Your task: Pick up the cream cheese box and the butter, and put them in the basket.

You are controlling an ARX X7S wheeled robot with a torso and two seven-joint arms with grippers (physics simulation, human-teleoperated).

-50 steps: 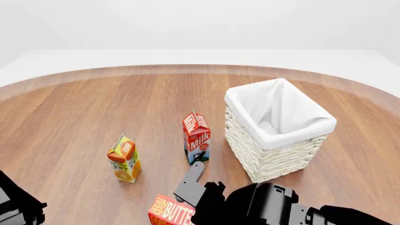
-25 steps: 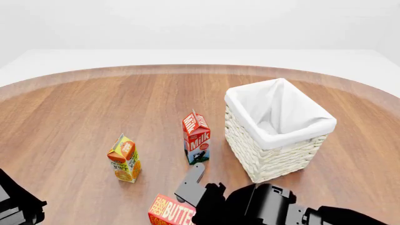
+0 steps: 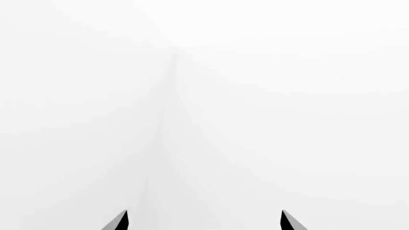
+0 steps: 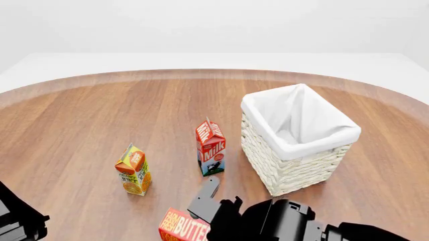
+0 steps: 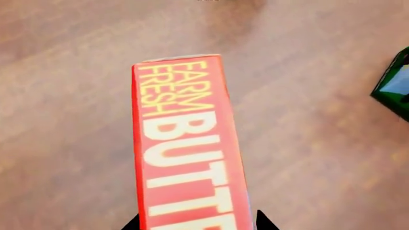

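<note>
Right wrist view: butter [image 5: 188, 143] between right claw [image 5: 198, 221] tips, grip unconfirmed. Stiff, light box; pinch long sides. Left claw [image 3: 203, 221] spread, empty.

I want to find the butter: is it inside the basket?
No, the butter lies on the table, outside the basket.

Two black arms, one low in the middle, one at the edge

The right end effector [image 5: 198, 221] hangs low, its two dark tips one on each side of the butter [image 5: 188, 148]; if they press it, I cannot tell; the left end effector [image 3: 203, 221] has its tips wide apart, with nothing between them; the left arm [image 4: 19, 218] peeks in at the corner.
</note>
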